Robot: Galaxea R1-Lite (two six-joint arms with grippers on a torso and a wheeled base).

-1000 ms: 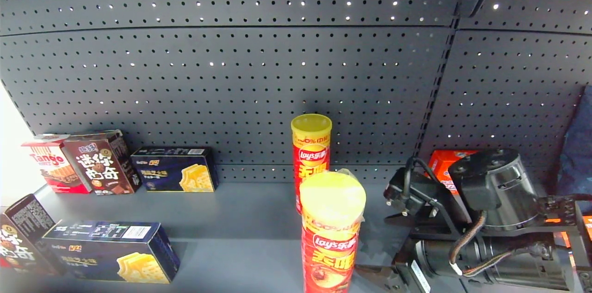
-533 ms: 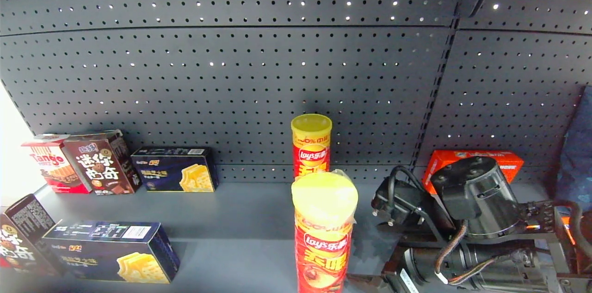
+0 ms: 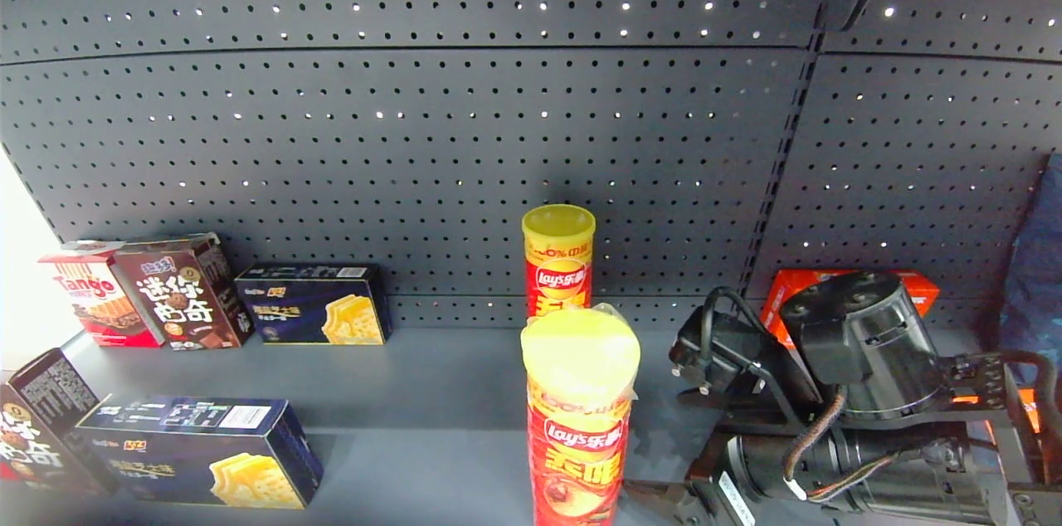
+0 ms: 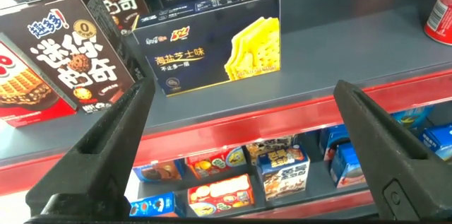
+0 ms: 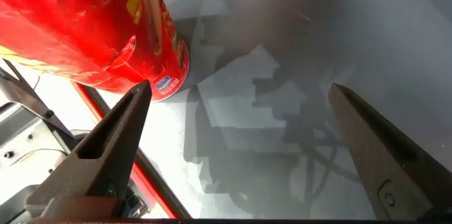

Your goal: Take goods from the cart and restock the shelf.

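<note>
Right end effector (image 5: 239, 91) gapes wide beside chip can (image 5: 92, 26).

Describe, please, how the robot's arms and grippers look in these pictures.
The right arm is black and dark grey metal with a rounded cylindrical joint housing. A braided black cable loops along it, and it carries a small white label and an orange light. The left gripper and right gripper both have plain dark grey, wedge-shaped fingers tapering to blunt tips.
</note>
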